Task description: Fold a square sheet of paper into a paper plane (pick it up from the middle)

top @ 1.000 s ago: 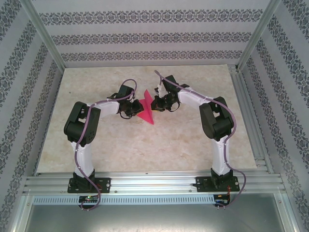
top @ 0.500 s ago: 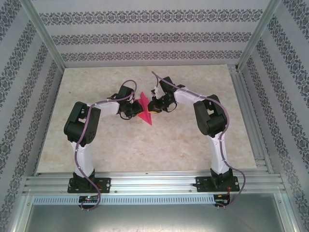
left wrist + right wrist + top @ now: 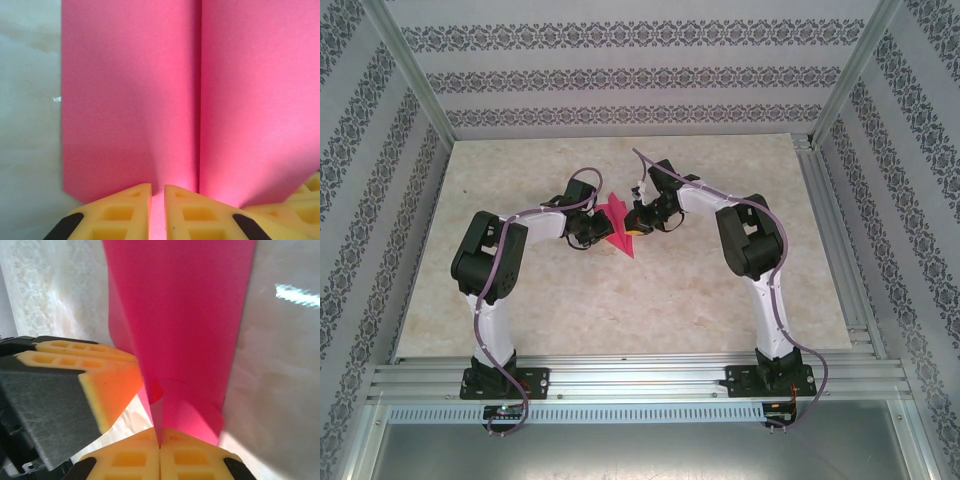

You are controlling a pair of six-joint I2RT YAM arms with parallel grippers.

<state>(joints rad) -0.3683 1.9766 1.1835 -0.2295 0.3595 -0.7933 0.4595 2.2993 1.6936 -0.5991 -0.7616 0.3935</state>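
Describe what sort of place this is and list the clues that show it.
Probably a robot test cell: left arm and right arm bolted to an aluminium rail, patterned backdrop walls inside metal framing, and a marble-look tabletop.

Matt, smooth pink paper plane [image 3: 130, 100], yellow moulded-plastic right tool [image 3: 160, 446], stone-look glossy table [image 3: 620, 310]

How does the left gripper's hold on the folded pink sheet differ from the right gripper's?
The left gripper leaves a thin gap between its yellow fingers, with the folded magenta-pink paper sheet in it; the right gripper presses its fingers tight together. The sheet lies smooth at the left gripper but curls at the right gripper. Only the right gripper is shut on the sheet.
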